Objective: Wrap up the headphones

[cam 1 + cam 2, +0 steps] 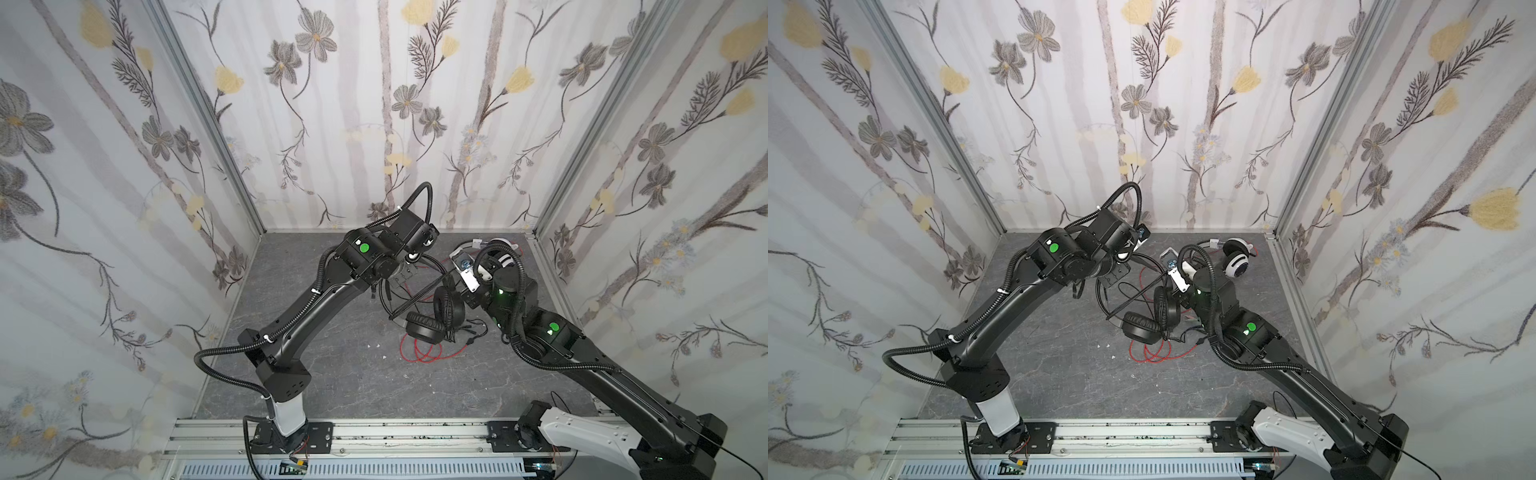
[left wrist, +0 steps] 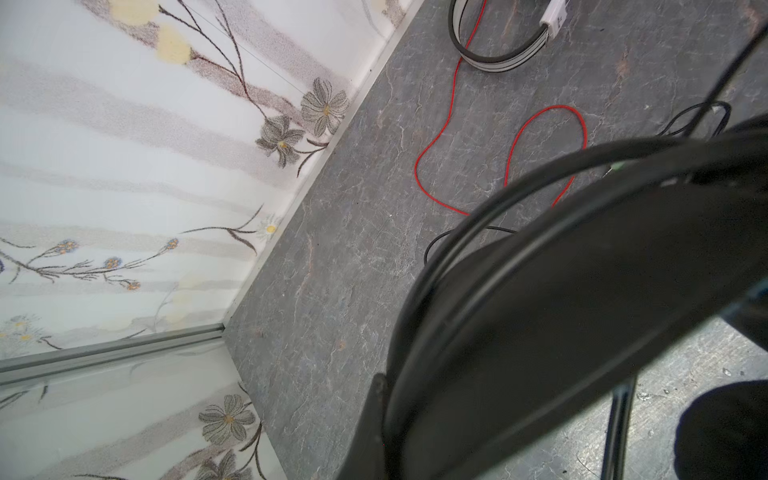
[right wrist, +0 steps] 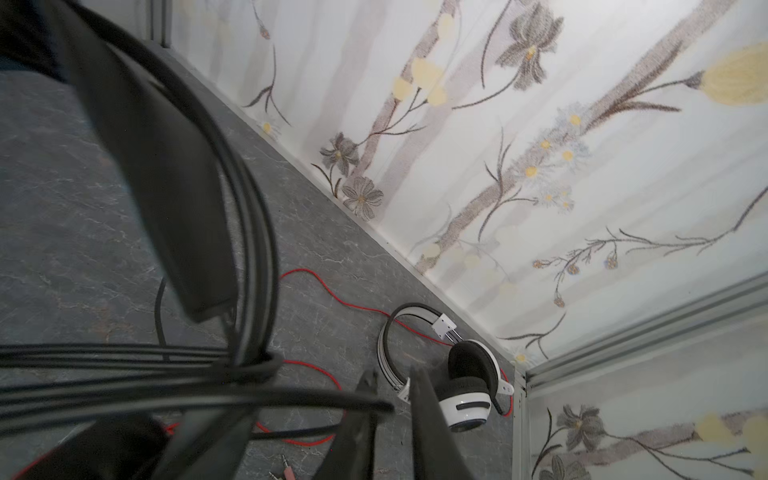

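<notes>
Headphones of black plastic (image 1: 423, 329) with round padded earcups are gripped by the left gripper (image 1: 398, 283), which is closed on their headband (image 2: 561, 291). That band fills the left wrist view as a broad dark arc, and only one fingertip (image 2: 376, 395) shows beneath it. The right gripper (image 3: 392, 374) has its jaws a little apart, and the end of one strand of thin black cable (image 3: 316, 401) reaches into the gap; whether either finger touches it cannot be made out. Just beside those fingers, several turns of the same cable cross and bunch around the headband. In both top views taut black strands run from below the left gripper toward the right one, whose fingers are mostly hidden beneath its own wrist. The two earcups sit low over the middle of the grey stone-patterned tabletop (image 1: 332, 374), above a loose tangle of thin red cable (image 1: 419, 355); whether they rest on the surface or hang just above it is unclear. White headphones with black earpads (image 1: 1237, 261) lie near the back right corner, apart from the black pair and half covered by the right arm in a top view. Two small jack plugs (image 3: 286, 462) are blurred and cut off at the edge of the right wrist view.
</notes>
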You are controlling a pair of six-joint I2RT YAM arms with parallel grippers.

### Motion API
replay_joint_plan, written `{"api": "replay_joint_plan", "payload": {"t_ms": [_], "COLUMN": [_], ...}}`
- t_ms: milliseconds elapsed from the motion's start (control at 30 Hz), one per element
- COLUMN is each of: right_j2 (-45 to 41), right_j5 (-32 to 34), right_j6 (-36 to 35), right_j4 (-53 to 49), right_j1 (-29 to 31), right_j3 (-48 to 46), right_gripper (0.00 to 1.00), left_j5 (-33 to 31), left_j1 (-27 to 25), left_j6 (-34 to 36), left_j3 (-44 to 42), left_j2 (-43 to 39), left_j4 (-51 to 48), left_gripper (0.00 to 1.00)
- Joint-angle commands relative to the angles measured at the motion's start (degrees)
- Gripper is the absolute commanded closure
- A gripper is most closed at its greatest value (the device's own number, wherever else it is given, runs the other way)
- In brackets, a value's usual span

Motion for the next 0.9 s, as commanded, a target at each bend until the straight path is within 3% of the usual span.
{"api": "replay_joint_plan", "payload": {"t_ms": [0,167,467,600,867], "right_j2": [-0.50,-0.47,-0.23,-1.56,-2.67], "right_j5": [-6.53,-12.31,-17.08,-23.87,-27.19], "right_j6": [6.56,10.71,19.42,24.66,24.29], "right_j4": [3.48,4.98,7.47,10.80,11.81], "right_j1": [-4.88,-10.12,-16.61,-21.09,-21.74], "right_j3": [0.74,-0.08,-4.16,-7.78,-8.12], "right_gripper": [0.81,0.81,0.83,0.83,0.84], "left_j5": [1.87,2.81,6.54,8.40,14.78], "left_j1": [-0.12,-1.48,-2.25,-3.33,-5.02], "left_j6": [-1.03,-2.06,-7.12,-8.91,-13.56], "left_j3": [0.53,2.54,8.61,11.95,26.95], "left_j2": [-0.88,-0.35,-0.31,0.19,4.92], "left_j4": [-0.16,-0.53,1.99,3.53,2.32], "left_gripper": [1.00,1.00,1.00,1.00,1.00]}}
